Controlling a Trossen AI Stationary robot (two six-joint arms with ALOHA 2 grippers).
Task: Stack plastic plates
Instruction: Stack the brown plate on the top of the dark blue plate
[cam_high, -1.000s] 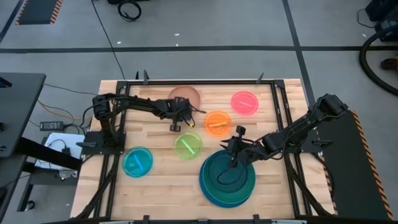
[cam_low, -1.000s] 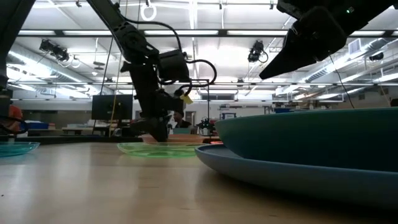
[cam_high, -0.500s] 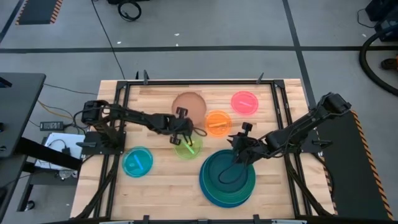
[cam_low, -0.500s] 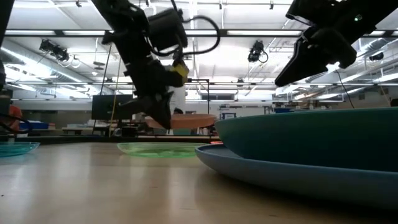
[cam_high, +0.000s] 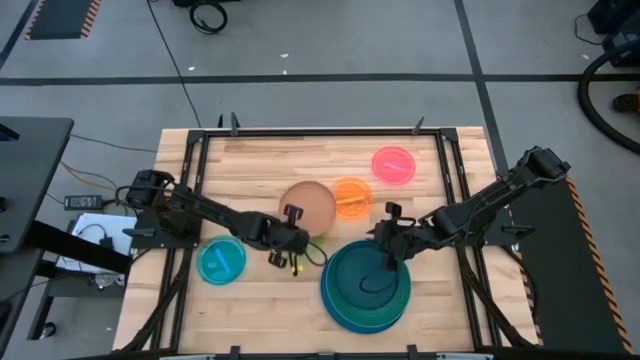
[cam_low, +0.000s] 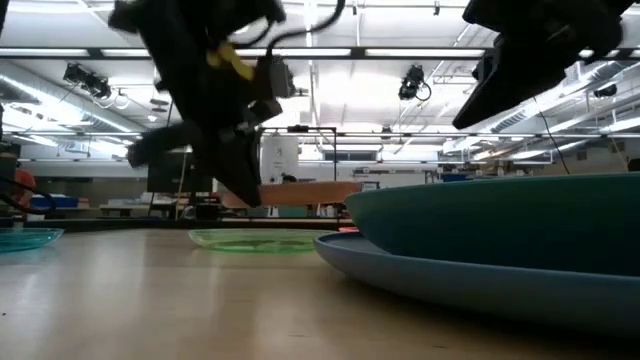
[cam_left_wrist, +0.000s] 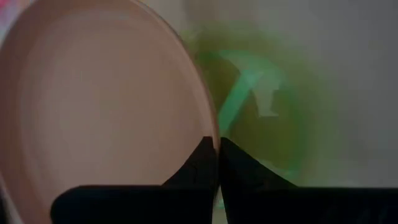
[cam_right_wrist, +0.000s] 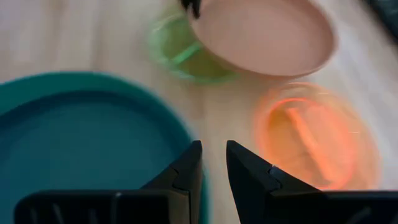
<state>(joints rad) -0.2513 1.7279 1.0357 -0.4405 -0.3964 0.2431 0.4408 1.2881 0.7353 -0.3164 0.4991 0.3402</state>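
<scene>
High view shows the left gripper (cam_high: 287, 243) clamped on the rim of the tan-brown plate (cam_high: 308, 207), held above the lime-green plate (cam_low: 250, 240). Beside it, the right gripper (cam_high: 388, 243) hovers over the stacked teal plate (cam_high: 365, 285), fingers slightly parted, holding nothing

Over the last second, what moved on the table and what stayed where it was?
The left gripper, shut on the tan-brown plate, carried it off the table's far side toward the teal stack; it now hangs over the lime-green plate. The right gripper barely moved, staying over the stack's far edge. The pink, orange and cyan plates stayed put.
</scene>
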